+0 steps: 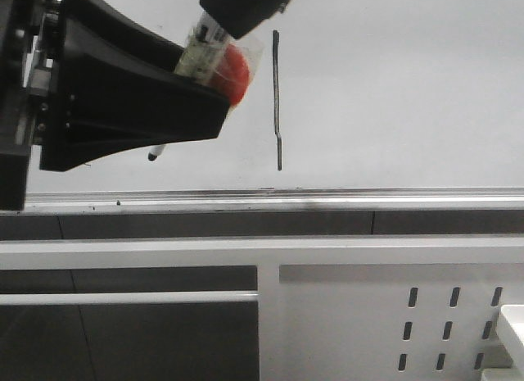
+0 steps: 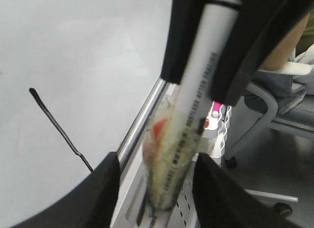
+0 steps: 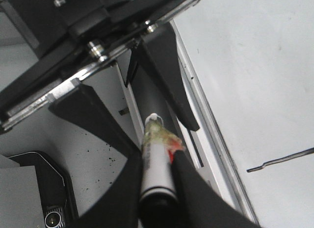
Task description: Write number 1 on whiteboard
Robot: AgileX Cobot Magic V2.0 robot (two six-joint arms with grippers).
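Observation:
The whiteboard (image 1: 393,86) stands upright with a silver rail (image 1: 327,202) along its lower edge. The number 1 (image 1: 277,98) is a thin dark vertical stroke with a kink near its lower end; it also shows in the left wrist view (image 2: 59,130) and the right wrist view (image 3: 282,159). My right gripper (image 3: 157,159) is shut on the white marker (image 3: 156,171), which has tape and a red patch round it. My left gripper (image 2: 158,159) is open, its fingers either side of the marker (image 2: 196,90) with gaps showing. The marker's tip (image 1: 155,154) points down-left, off the board, left of the stroke.
A white metal panel with slot holes (image 1: 450,315) lies below the rail. A white tray corner (image 1: 512,328) is at the lower right. A chair (image 2: 274,105) and a white rack (image 2: 216,125) stand beside the board. A black device (image 3: 49,208) lies below.

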